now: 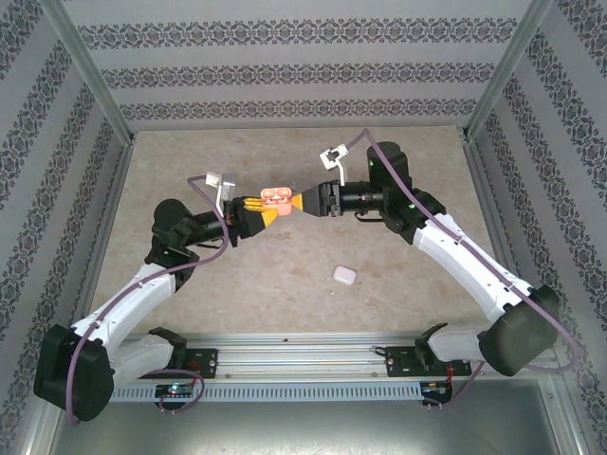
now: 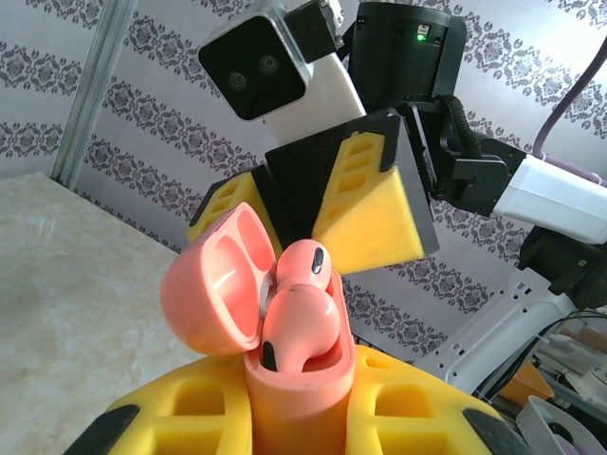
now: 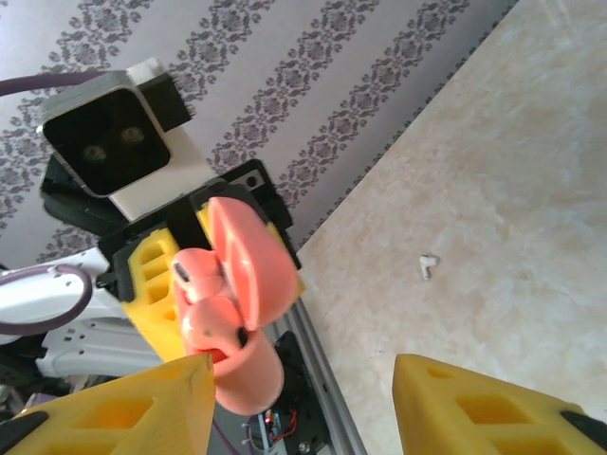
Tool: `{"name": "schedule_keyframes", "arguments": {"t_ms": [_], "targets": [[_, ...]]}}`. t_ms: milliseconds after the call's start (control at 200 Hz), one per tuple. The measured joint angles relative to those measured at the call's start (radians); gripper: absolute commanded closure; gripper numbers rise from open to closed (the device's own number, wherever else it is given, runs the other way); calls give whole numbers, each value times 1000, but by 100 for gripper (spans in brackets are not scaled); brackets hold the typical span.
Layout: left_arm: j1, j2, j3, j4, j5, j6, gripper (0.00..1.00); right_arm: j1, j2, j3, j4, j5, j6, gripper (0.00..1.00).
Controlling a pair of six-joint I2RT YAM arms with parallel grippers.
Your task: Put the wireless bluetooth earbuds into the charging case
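Over the desk (image 1: 285, 308), the right gripper (image 1: 311, 201) has its jaws half open and empty, facing the left gripper (image 1: 258, 212). Left jaws clamp the pink charging case (image 2: 299, 403), lid open, mouth toward the right jaws. Pink earbuds (image 2: 302, 327) sit in it, and the upper earbud (image 2: 309, 263) looks only half-seated. A white earbud (image 3: 427, 266) lies loose on the desk.

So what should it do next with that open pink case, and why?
Probably ease the open right pincer in and press the pink earbuds down: they sit tilted, sticking up out of the pink case that the left pincer holds with its lid open.
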Motion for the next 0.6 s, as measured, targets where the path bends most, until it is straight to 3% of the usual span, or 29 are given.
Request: {"name": "schedule_keyframes", "arguments": {"t_ms": [305,600], "targets": [[-1,-34,0,6,7,44,100,-5,-13,-27,-23,86,4,47],[-1,-65,15,-111,38,199,100,-38,-40,-22,-25,93,32,50]]}}
